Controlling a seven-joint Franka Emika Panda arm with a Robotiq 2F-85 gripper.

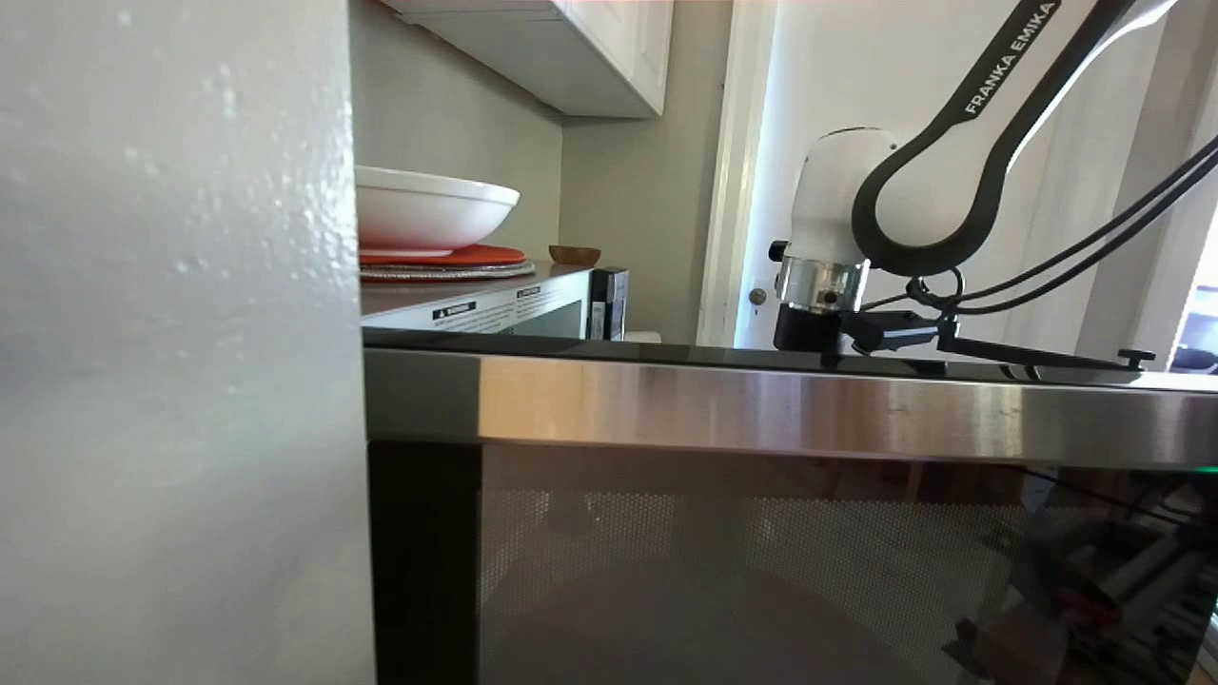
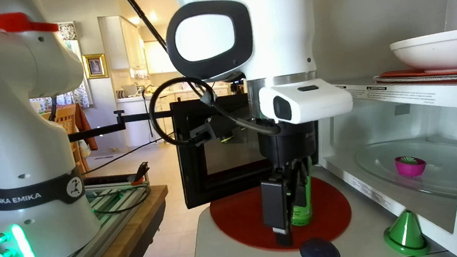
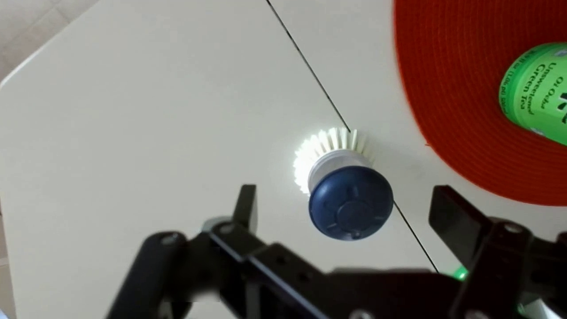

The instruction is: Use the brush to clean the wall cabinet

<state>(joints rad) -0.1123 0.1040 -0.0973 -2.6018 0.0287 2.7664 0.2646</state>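
White tabletop (image 3: 133,155), pale wall cabinet (image 1: 547,52)

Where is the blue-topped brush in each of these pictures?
In an exterior view, with the dark glass door up close: not in it.
In an exterior view: the brush, bottom edge, right of centre.
Wrist view: the brush, right of centre.
Landmark shared by those two: the red mat.

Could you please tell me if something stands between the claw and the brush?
Nothing visible does. In the wrist view, the dish brush shows unobstructed through the gap of the open claw. The green tea bottle stands off to one side, on the round red placemat.
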